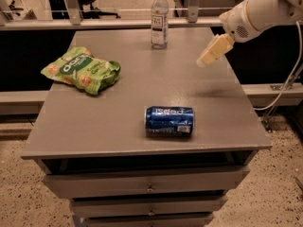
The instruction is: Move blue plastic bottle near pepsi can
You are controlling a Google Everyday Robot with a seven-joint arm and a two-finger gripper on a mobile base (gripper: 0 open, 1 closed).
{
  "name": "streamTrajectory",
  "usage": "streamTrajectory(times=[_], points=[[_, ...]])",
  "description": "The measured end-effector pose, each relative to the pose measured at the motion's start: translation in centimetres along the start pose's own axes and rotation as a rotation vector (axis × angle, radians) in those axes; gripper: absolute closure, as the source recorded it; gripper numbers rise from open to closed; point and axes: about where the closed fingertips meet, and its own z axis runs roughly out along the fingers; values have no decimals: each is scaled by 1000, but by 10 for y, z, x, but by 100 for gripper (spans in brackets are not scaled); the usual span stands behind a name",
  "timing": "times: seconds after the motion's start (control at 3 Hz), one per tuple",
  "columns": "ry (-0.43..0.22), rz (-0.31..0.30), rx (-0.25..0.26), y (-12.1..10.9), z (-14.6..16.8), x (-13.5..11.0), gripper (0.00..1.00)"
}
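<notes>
- We see the blue plastic bottle (159, 19) standing upright at the far edge of the grey worktop (128, 93), a little right of that edge's middle, with its white cap on top.
- The pepsi can (169, 121) lies on its side close to the front edge, roughly at its middle, well apart from the bottle.
- The tool (206, 59) hangs above the worktop near the right edge, toward the far right corner, slanting down and to the left from the white arm (258, 13).
- The tool holds nothing and touches neither the bottle nor the can; we cannot tell whether it is apart or together.
- A green snack bag (81, 70) rests flat near the left edge.
- Below the front edge we see drawers (147, 186) stacked one under another.
</notes>
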Motion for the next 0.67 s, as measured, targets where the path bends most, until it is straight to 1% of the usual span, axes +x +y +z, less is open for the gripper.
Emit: streamTrajectory(times=[0.33,0.67], points=[[-133,81,41,-21,42,-20,0],[-283,163,107,-51,82,-47,0]])
